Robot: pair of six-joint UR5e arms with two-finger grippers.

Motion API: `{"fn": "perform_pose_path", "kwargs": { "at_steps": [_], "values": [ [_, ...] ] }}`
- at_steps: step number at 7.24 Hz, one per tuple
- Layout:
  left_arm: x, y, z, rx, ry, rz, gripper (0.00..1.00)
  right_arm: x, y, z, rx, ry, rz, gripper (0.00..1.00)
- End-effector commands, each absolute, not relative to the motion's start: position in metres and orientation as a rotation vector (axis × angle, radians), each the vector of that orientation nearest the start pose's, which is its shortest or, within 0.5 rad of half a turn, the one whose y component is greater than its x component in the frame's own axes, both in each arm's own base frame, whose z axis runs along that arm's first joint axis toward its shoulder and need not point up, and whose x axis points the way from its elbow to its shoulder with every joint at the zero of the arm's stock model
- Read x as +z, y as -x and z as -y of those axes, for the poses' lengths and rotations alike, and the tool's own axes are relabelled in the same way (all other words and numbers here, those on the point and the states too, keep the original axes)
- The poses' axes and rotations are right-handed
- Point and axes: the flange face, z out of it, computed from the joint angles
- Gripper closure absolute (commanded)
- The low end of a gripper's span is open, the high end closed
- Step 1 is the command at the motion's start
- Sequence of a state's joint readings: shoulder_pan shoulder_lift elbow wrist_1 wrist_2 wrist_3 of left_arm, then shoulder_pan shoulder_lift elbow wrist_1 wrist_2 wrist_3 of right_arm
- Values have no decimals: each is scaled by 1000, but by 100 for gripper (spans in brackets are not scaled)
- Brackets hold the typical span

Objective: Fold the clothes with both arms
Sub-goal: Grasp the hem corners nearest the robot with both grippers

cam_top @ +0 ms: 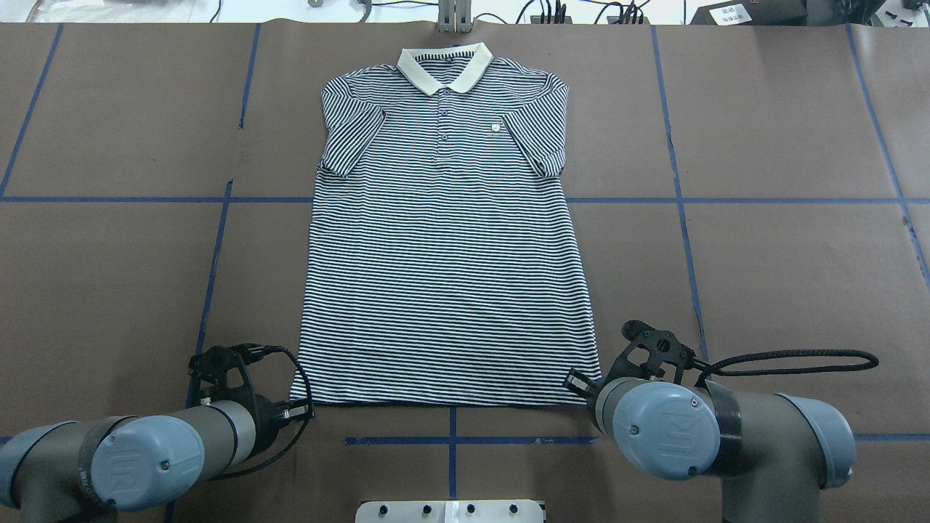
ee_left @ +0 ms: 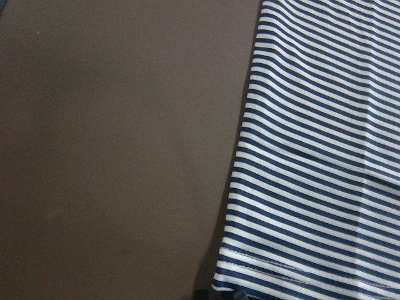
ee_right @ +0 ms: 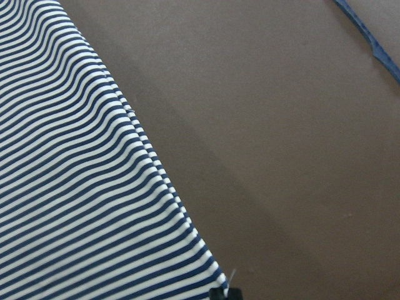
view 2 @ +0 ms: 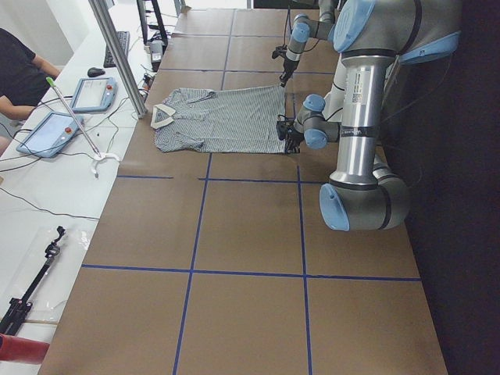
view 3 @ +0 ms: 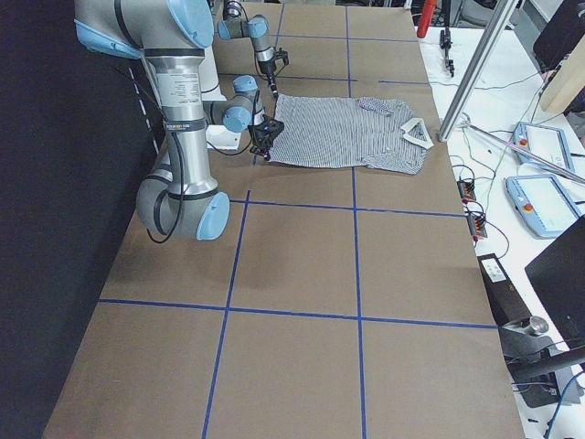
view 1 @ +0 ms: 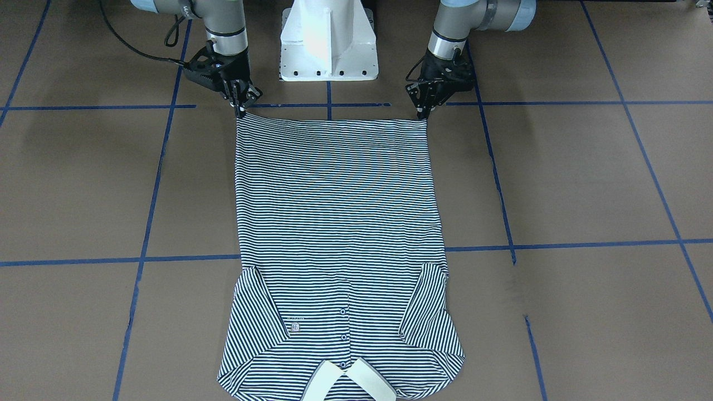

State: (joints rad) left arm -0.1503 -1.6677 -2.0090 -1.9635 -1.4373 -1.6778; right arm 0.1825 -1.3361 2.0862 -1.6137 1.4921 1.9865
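Observation:
The striped polo shirt lies flat and face up on the brown table, cream collar at the far side from the robot, hem nearest the robot. My left gripper is slightly open at one hem corner, the one at the left in the overhead view. My right gripper is pinched shut on the other hem corner. The hem runs straight between them. The left wrist view shows the shirt's hem corner, and the right wrist view shows the other corner.
The white pedestal base stands between the arms just behind the hem. Blue tape lines cross the table. A black cable loops from the right wrist. Tablets and a metal post stand beyond the collar side.

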Motion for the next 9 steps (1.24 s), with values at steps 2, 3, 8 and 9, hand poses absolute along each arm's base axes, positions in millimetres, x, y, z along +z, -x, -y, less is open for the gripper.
{"fn": "perform_pose_path", "kwargs": {
  "at_steps": [2, 3, 8, 9],
  "values": [
    [359, -488, 223, -299, -146, -941, 100, 320, 491, 234, 600, 8, 721, 100],
    [353, -485, 222, -299, -145, -952, 100, 319, 491, 234, 600, 8, 724, 100],
    [353, -477, 229, -319, -155, -945, 66, 317, 486, 234, 601, 8, 730, 100],
    [355, -476, 231, -321, -160, -941, 57, 316, 486, 234, 601, 9, 731, 100]
  ]
}}
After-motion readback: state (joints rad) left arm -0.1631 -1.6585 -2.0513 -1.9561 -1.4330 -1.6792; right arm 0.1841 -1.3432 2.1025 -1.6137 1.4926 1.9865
